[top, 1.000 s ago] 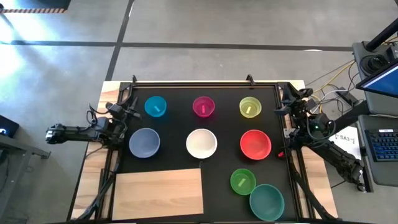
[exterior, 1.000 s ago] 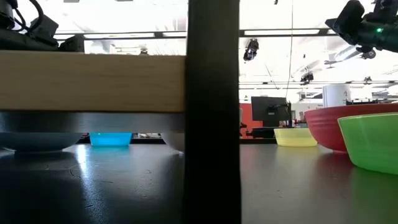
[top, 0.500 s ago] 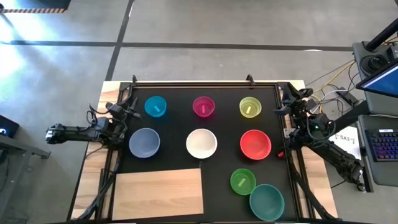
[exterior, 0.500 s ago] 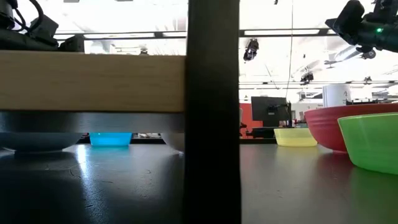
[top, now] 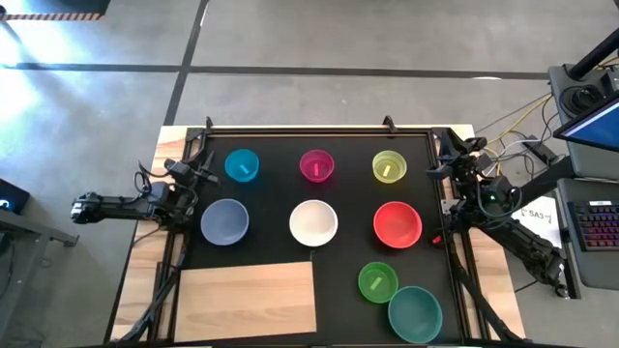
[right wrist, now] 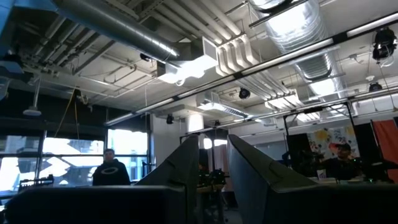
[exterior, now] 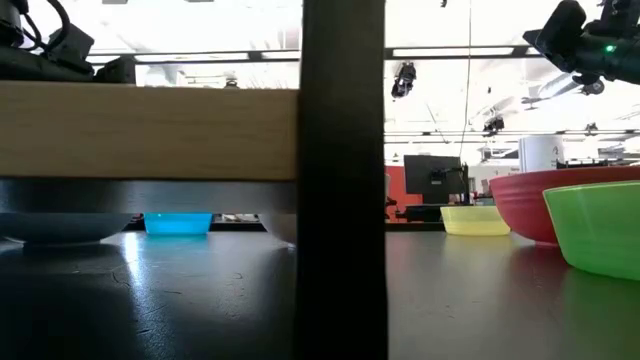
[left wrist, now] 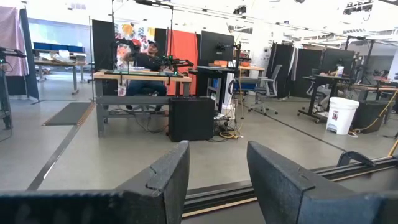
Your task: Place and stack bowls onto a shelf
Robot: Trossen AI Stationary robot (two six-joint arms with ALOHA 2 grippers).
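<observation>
**Bowls spread on the mat, shelf bare, both arms parked at the edges**

High view: the shelf (top: 248,301) is seen as a light-wood board at the near left corner of the black mat (top: 348,208), with nothing on it. Beyond the shelf, the slate-blue bowl (top: 224,221), white bowl (top: 313,222) and red bowl (top: 397,224) are set in a row; farther still, the blue bowl (top: 242,165), magenta bowl (top: 316,166) and yellow-green bowl (top: 389,166). To the right of the shelf, the green bowl (top: 377,281) is found touching the teal bowl (top: 415,313). The left gripper (top: 198,174) is at the mat's left edge, beyond the shelf; the right gripper (top: 447,166) is at the mat's far right edge.

Low view: the shelf's wooden edge is seen above the slate-blue and blue bowls; the green, red and yellow-green bowls lie to its right.

Left wrist view: the left gripper's fingers (left wrist: 166,176) are seen spread, holding nothing.

Right wrist view: the right gripper's fingers (right wrist: 186,165) are parted by a narrow gap, with nothing between them.
</observation>
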